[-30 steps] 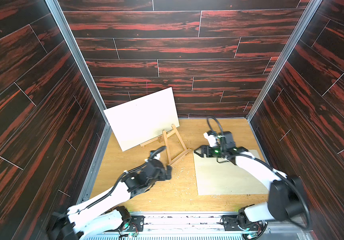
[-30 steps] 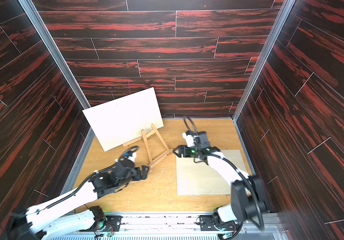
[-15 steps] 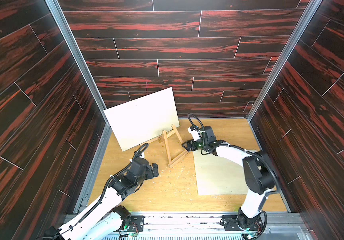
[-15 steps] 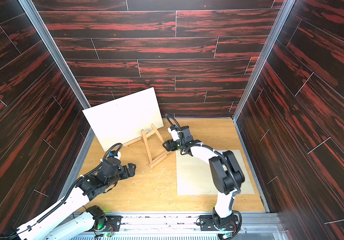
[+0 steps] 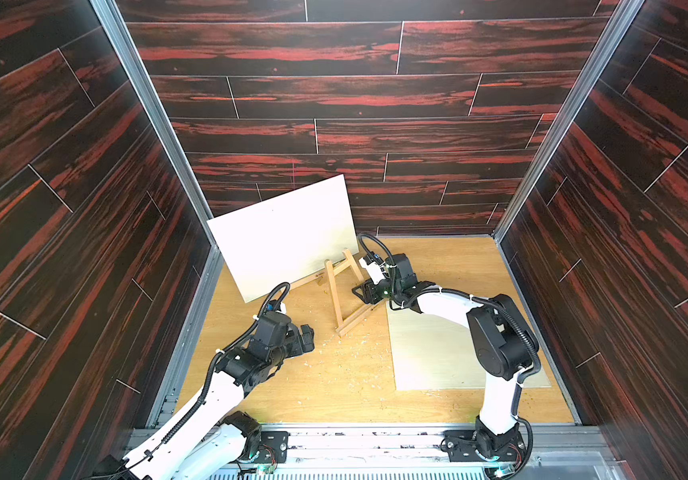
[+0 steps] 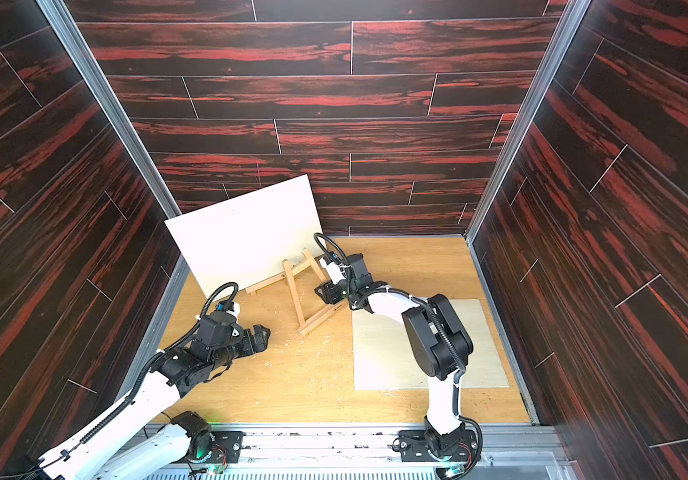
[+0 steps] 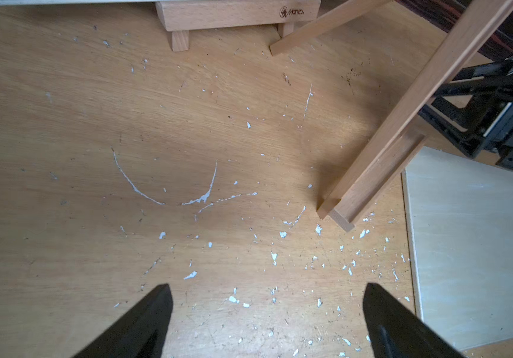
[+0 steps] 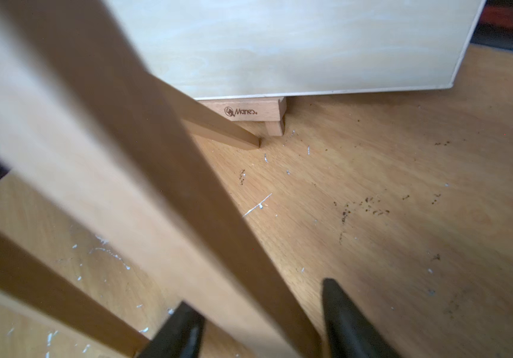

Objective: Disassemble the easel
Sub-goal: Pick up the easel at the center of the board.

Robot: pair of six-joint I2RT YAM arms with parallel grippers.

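The wooden easel [image 5: 336, 291] [image 6: 294, 291] stands at the back of the floor, and a white board [image 5: 284, 237] [image 6: 246, 237] leans on its ledge [image 8: 249, 111]. My right gripper [image 5: 361, 293] [image 8: 261, 316] is at the easel's right side. Its jaws straddle a slanted bar [image 8: 156, 186] and stand apart, with a gap on one side. My left gripper [image 5: 307, 338] [image 7: 267, 310] hovers wide open over bare floor, short of the easel's front foot [image 7: 339, 214], with nothing between its fingers.
A pale flat panel [image 5: 438, 353] [image 7: 472, 241] lies on the floor at the right, under my right arm. White flakes [image 5: 346, 357] litter the wooden floor. Dark walls close in on three sides.
My right gripper has moved left from above the pale panel to the easel's bar, and its jaws have narrowed. My left arm has drawn back from the easel toward the front left.
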